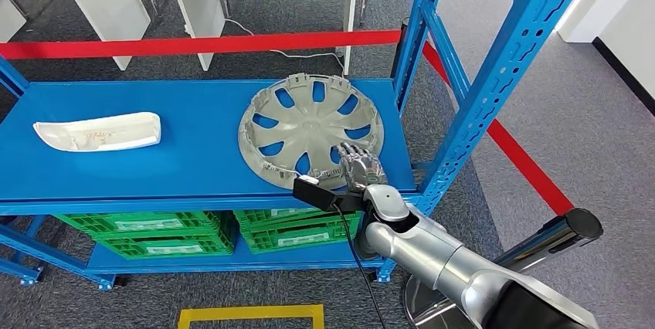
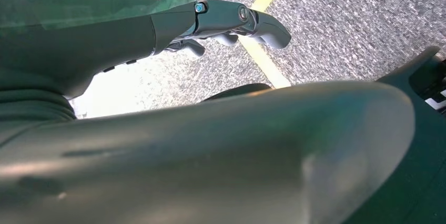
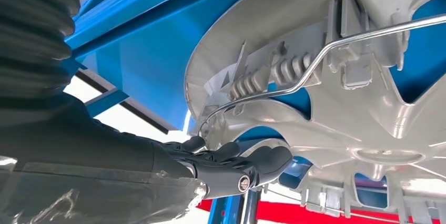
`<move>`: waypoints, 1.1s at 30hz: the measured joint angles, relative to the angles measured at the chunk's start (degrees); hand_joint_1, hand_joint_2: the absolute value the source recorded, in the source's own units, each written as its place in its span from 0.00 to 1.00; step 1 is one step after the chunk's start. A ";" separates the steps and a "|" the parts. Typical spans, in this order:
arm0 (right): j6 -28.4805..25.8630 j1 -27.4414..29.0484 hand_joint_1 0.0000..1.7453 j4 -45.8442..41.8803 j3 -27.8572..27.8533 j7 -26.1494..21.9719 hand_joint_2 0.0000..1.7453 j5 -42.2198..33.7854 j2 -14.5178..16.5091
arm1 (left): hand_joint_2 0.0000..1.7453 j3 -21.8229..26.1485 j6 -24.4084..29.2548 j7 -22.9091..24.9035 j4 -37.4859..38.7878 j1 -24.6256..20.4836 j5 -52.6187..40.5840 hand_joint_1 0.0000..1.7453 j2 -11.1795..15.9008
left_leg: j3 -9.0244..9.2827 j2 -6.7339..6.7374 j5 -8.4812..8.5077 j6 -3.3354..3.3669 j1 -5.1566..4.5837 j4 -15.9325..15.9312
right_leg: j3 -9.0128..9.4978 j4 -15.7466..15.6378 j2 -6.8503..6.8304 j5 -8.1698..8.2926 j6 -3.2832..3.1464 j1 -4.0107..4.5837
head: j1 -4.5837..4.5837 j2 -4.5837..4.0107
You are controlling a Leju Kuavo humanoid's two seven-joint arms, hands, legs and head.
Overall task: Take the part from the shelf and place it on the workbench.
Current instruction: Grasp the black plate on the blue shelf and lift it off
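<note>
Wheel cover (image 1: 309,130) is lying inner face up on the blue shelf (image 1: 154,167), toward the right end, its near rim close to the shelf's front edge. Right hand (image 1: 361,168) is resting over that near rim, reaching in from the front. In the right wrist view the fingers (image 3: 231,158) are open at the rim beside the thin wire ring (image 3: 315,61); whether they are actually touching the plastic, I cannot tell.

Left hand (image 2: 231,21) is hanging beside the body over the carpet, holding nothing, fingers loosely bent but apart.

Risks, as I am judging them:
- Grip would be on one edge only. A wide, shallow disc lifted from one point is likely to droop or pivot, and could slip out of the fingers.
- Fingers could catch the wire ring instead of the rim; the ring may flex or pop off its clips.
- Blue upright post (image 1: 494,89) is standing just right of the wheel cover. Swinging the disc out could knock its rim against the post.
- If the fingers push rather than grip, the wheel cover may slide back across the smooth shelf.
- White curved part (image 1: 96,131) is lying well to the left, clear of any of this.
</note>
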 joint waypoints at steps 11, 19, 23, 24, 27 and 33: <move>-0.44 -0.02 0.00 0.00 0.11 -0.08 1.00 -1.87 0.00 | 0.00 0.02 0.18 -0.16 0.00 0.00 0.21 0.00 -0.02 | 0.01 0.00 0.00 0.00 0.00 0.00 | 0.00 0.00 0.00 0.00 0.00 0.00 | 0.00 0.00; -0.51 -0.03 1.00 0.00 0.13 -0.12 1.00 -2.00 0.00 | 0.00 0.02 0.18 -0.16 0.00 0.00 0.20 0.00 -0.02 | 0.01 0.00 0.00 0.00 0.00 -0.01 | 0.00 0.00 0.00 0.00 0.00 0.00 | 0.00 0.00; -0.61 -0.36 1.00 0.01 0.11 -0.14 1.00 -2.14 0.00 | 0.00 0.03 0.17 -0.16 0.01 -0.01 0.21 0.00 -0.02 | 0.04 0.00 0.00 0.00 0.00 -0.01 | 0.01 0.00 0.03 0.00 0.00 0.00 | -0.01 0.00; -0.64 -0.52 1.00 0.01 0.11 -0.16 1.00 -2.25 0.00 | 0.00 0.04 0.17 -0.16 0.01 -0.02 0.22 0.00 -0.02 | 0.05 0.01 0.00 0.00 0.00 -0.01 | 0.02 0.00 0.04 0.00 -0.01 0.00 | -0.01 0.00; -0.61 -0.89 1.00 0.05 0.13 -0.23 1.00 -2.55 0.00 | 0.00 0.11 0.17 -0.16 0.00 -0.04 0.24 0.00 -0.01 | 0.08 0.01 0.00 0.00 0.00 -0.01 | 0.04 0.00 0.03 0.00 -0.01 0.00 | -0.01 0.00; -0.48 -0.84 1.00 0.13 0.29 -0.44 1.00 -2.68 0.00 | 0.00 0.22 0.17 -0.21 0.00 -0.04 0.31 0.00 0.00 | 0.08 0.00 0.01 -0.02 0.00 -0.01 | 0.05 0.00 0.00 0.00 -0.01 0.00 | 0.00 0.00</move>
